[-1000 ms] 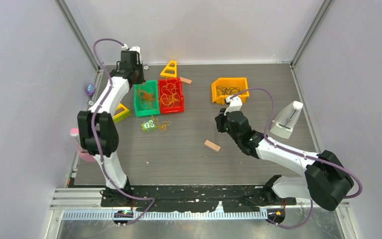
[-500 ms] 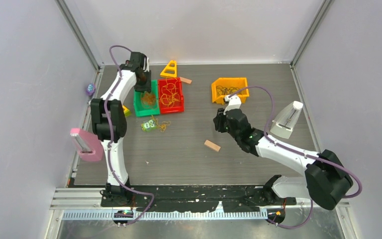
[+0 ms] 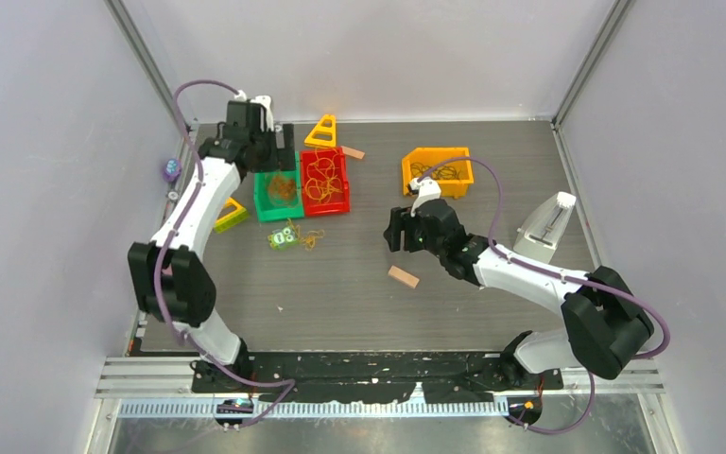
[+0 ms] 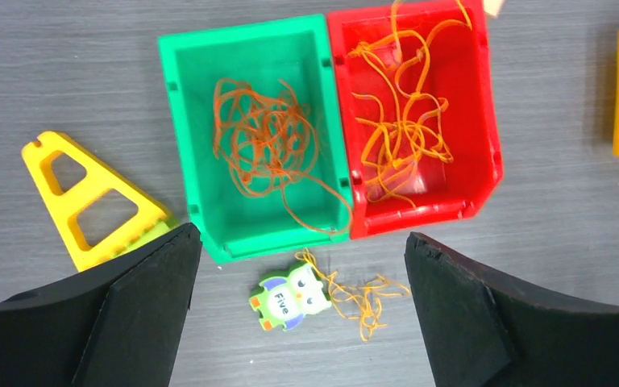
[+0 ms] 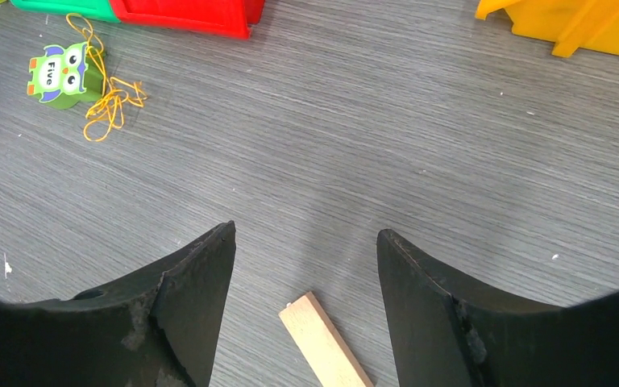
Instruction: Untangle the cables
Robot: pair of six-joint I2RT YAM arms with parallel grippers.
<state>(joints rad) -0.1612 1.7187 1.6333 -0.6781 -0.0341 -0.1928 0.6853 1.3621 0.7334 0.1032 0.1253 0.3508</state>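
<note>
An orange cable clump (image 4: 262,145) lies in the green bin (image 4: 173,121). Yellow-orange cables (image 4: 403,121) fill the red bin (image 4: 492,153) beside it. A small yellow clump (image 4: 359,297) lies loose on the table next to an owl piece (image 4: 290,298). Dark cables (image 3: 432,172) sit in the orange bin (image 3: 438,153). My left gripper (image 4: 300,235) hangs open above the green bin's near edge, holding nothing. Over the mid-table, my right gripper (image 5: 305,230) is open just above a wooden block (image 5: 322,343), apart from it.
Yellow triangle frames lie left of the green bin (image 4: 93,197) and behind the red bin (image 3: 321,131). A second wooden block (image 3: 353,152) is at the back. A white wedge-shaped object (image 3: 545,227) stands at the right. A small purple item (image 3: 170,170) sits at the left edge.
Both grippers have gone from shut to open. The right gripper has drifted left, away from the orange bin. The left arm has swung its elbow while its gripper stayed over the green bin.
</note>
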